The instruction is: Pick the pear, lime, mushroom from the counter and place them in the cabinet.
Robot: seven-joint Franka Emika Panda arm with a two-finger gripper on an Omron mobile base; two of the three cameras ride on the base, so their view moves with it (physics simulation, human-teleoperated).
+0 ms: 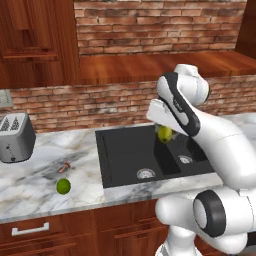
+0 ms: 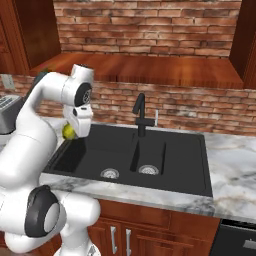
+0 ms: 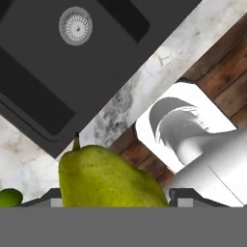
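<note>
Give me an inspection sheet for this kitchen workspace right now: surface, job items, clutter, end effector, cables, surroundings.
Surface: white and grey veined marble counter with a black sink.
Job's things: yellow-green pear held above the sink; bright green round lime and tiny brownish-red mushroom on the counter; doorless cabinet with reddish-brown wooden floor holds none of them.
Clutter: silver toaster.
End effector: shut on the pear.
Cables: nothing seen.
Surroundings: brick wall, black faucet.
</note>
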